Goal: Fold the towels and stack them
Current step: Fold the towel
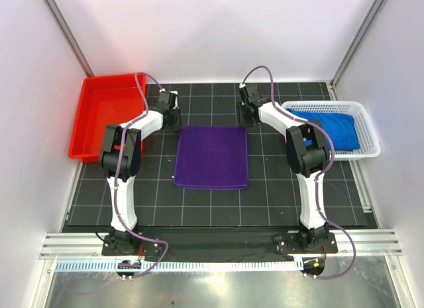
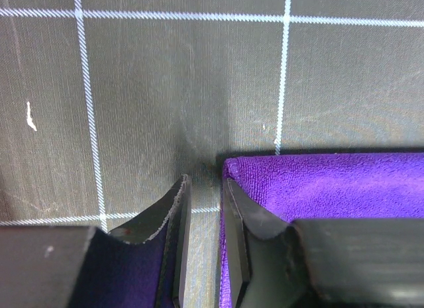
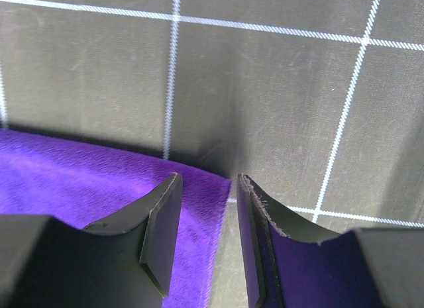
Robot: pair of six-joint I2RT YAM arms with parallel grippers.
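A deep purple towel [image 1: 212, 157] lies folded flat as a square on the black gridded mat. My left gripper [image 1: 176, 124] hangs at its far left corner. In the left wrist view that gripper [image 2: 206, 182] is open, bare mat shows in the gap, and the purple towel's [image 2: 331, 189] corner lies by the right finger. My right gripper [image 1: 247, 121] hangs at the far right corner. In the right wrist view it [image 3: 209, 177] is open, and the purple towel's [image 3: 66, 169] edge lies under the gap. A royal blue towel [image 1: 334, 128] sits folded in the basket.
A white mesh basket [image 1: 372, 134] stands at the right edge of the mat. A red plastic tray [image 1: 83, 119] with nothing in it stands at the far left. White walls close in the back and both sides.
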